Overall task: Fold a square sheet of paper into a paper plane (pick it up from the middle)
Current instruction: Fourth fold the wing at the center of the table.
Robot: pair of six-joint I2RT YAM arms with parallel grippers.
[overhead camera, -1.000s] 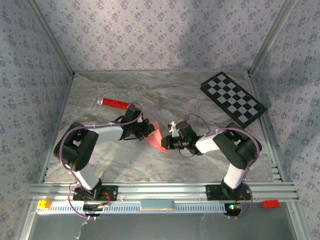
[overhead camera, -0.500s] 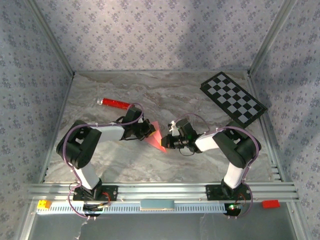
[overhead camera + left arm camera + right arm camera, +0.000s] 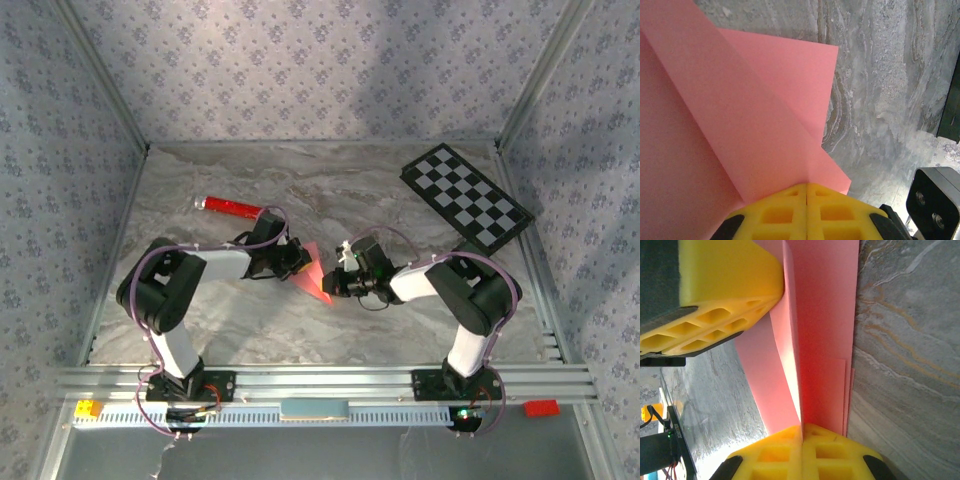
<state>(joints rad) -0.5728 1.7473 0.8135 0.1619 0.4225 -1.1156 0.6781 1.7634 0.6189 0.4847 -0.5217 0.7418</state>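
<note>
I see pink paper point(image 3: 740, 100), yellow jaws, a grey marbled surface point(image 3: 330, 180) with brownish veins, a shiny red tube point(image 3: 229, 206), a black-and-white checkerboard point(image 3: 466, 199) and pale blue-grey walls point(image 3: 320, 70) printed with small dark flowers.

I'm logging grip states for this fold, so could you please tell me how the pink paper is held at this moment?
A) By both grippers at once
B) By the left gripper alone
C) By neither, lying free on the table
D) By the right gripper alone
D: in the wrist views, only the right gripper has its yellow fingertips shut on an edge of the pink paper; the left gripper's just press against it.
</note>
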